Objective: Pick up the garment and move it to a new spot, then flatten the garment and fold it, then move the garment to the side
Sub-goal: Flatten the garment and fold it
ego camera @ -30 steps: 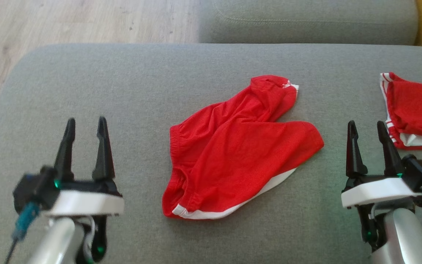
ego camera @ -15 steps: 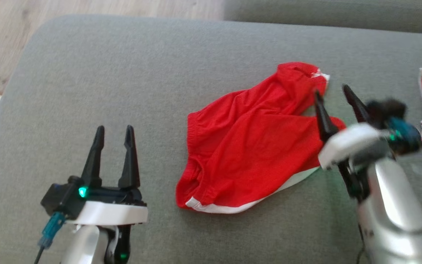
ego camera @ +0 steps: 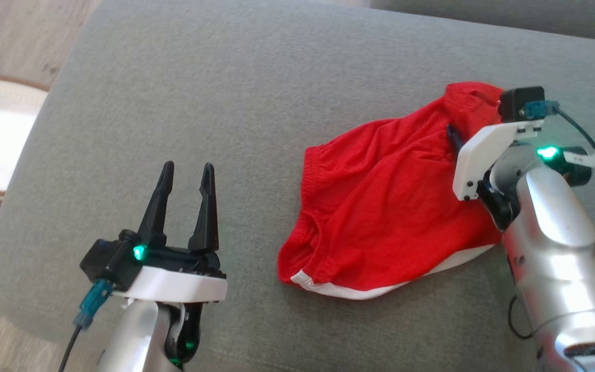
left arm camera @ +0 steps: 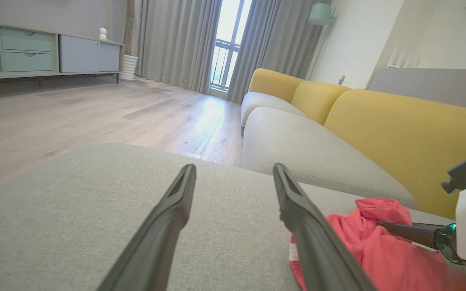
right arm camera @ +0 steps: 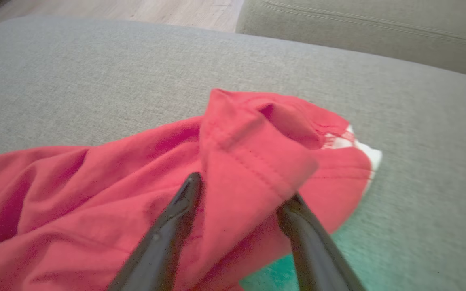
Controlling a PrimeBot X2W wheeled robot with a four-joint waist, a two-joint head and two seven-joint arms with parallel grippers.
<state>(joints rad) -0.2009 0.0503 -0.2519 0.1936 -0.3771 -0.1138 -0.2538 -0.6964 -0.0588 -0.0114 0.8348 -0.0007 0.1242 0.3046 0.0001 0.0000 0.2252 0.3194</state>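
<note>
1. Well, one garment (ego camera: pixel 380 206), a pair of red shorts with white trim, lay crumpled on the grey cushion (ego camera: pixel 215 77), over on the robot's right-hand half of it.
2. Seen from the head, its long axis ran on a slant, from the near-left corner, where the white-edged hem sat, up to the far-right end, which was bunched into a raised fold.
3. A gathered edge, which looked like the waistband, faced the robot's left, and the white band ran along the side nearest the robot.
4. At that far-right end the right gripper (right arm camera: pixel 244 188) was down on the shorts. Its two fingers stood apart and straddled the raised fold, with their tips against the red cloth. The fold sat loosely between them and was not pinched.
5. From the left wrist, one of those dark fingers showed lying against the cloth beside the white wrist plate.
6. Meanwhile the left gripper (ego camera: pixel 188 166) hung over bare cushion to the left of the garment, clear of it. Its two fingers were spread with nothing between them and pointed away from the robot.
7. By my count that made one garment, two grippers and four fingers in all.
8. Beyond the cushion stood a sofa (left arm camera: pixel 330 133) with a grey seat and yellow backs, and a wooden floor (left arm camera: pixel 75 117) stretched off to the left of it towards grey curtains.
</note>
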